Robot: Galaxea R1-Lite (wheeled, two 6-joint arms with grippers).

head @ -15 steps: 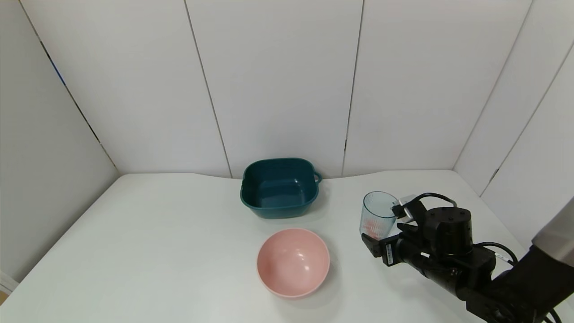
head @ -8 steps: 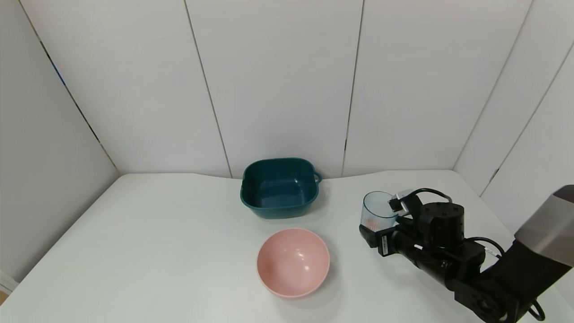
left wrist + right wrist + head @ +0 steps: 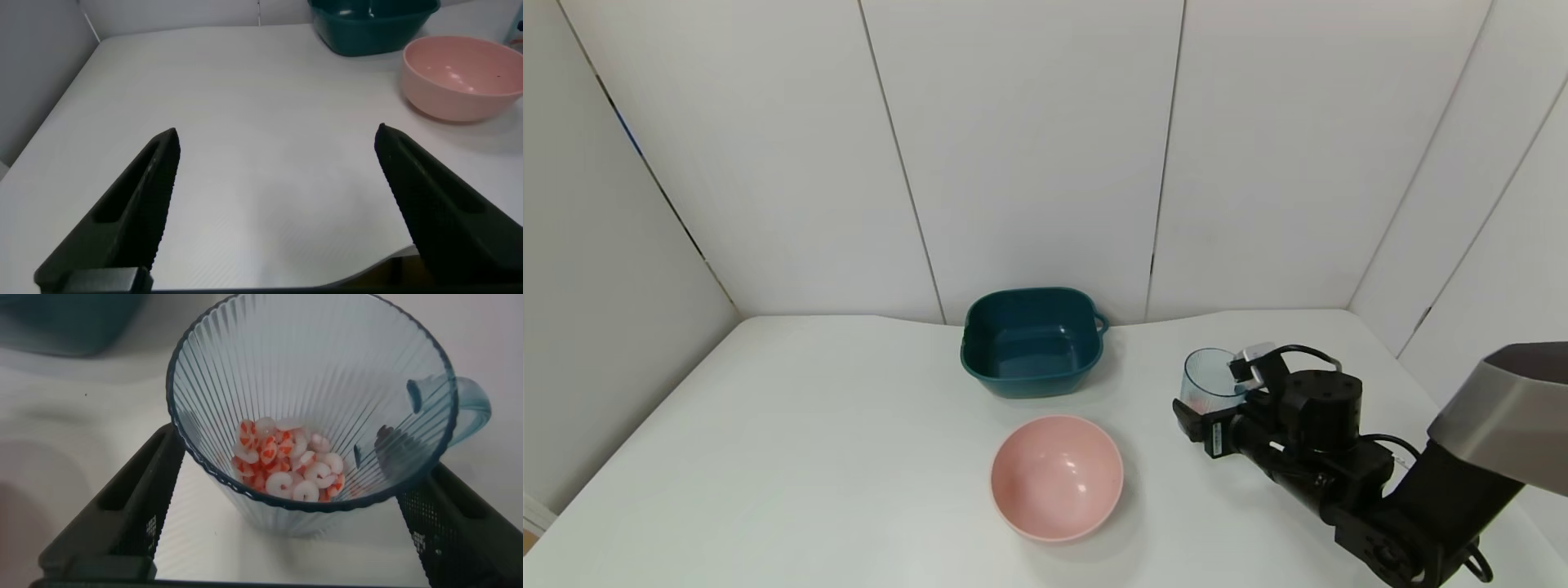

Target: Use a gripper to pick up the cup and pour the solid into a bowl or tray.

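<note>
The light-blue ribbed cup (image 3: 1209, 377) stands upright on the table at the right, with its handle toward the arm. In the right wrist view the cup (image 3: 310, 384) holds a small heap of red-orange and white ring pieces (image 3: 286, 461). My right gripper (image 3: 1215, 400) is open, with one finger on each side of the cup's lower body (image 3: 302, 531). The pink bowl (image 3: 1013, 457) sits empty to the left of the cup, nearer the table's front. My left gripper (image 3: 277, 135) is open and empty over the near left part of the table.
A dark teal square tub (image 3: 1029, 292) with a handle stands at the back centre, behind the pink bowl. Both also show in the left wrist view: the tub (image 3: 368, 24) and the bowl (image 3: 458, 77). White walls close the table at the back and sides.
My right arm has pushed forward and to the left, so its fingers now reach further around the cup. The cup stays standing on the table. The bowl and tub have not moved.
</note>
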